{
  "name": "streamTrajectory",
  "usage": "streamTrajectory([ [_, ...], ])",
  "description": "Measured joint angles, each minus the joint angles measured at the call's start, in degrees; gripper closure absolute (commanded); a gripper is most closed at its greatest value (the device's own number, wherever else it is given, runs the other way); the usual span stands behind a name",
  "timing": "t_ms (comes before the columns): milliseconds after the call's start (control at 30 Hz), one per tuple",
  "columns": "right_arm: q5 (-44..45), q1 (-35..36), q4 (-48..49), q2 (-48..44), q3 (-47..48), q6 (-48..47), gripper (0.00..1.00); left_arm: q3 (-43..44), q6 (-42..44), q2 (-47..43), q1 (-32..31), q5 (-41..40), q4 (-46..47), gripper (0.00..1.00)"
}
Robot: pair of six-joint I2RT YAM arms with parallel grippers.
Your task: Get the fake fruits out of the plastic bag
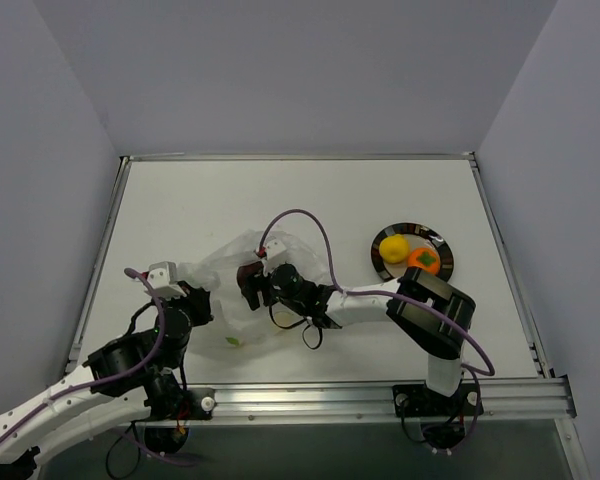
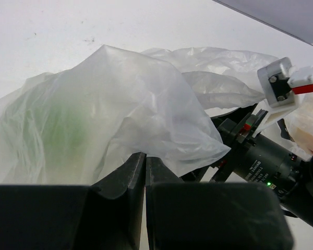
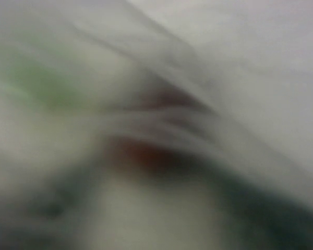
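Note:
The plastic bag lies crumpled at the table's near left, translucent white. My left gripper is at its left edge; in the left wrist view its jaws are shut with a fold of the plastic bag pinched at their tips. A green shape shows through the film. My right gripper reaches into the bag's mouth from the right. Its wrist view is a blur of film with a green patch and a dark red patch; its fingers cannot be made out.
A dark round plate at the right holds a yellow fruit and an orange fruit. The right arm's body lies just below the plate. A metal rail runs along the table's near edge.

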Motion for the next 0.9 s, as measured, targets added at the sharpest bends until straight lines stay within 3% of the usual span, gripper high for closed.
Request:
streamTrajectory([
  [167,4.2,0.0,-5.16,0.02,0.09,-1.9,0.09,-0.02,-0.9,-0.31,0.0,0.96,-0.15,0.98],
  [267,6.03,0.02,-8.48,0.04,1.31,-2.78,0.0,-0.22,-1.31,-0.37,0.0,1.4,-0.31,0.98],
  [600,11.87,2.34,-14.27,0.04,8.9,-3.85,0.05,-3.1,-3.08,-1.66,0.0,2.86,-1.95,0.98],
  [900,12.09,4.15,-12.5,2.71,13.42,-2.69,0.0,-4.52,-4.33,-2.75,0.0,3.93,-3.67,0.98],
])
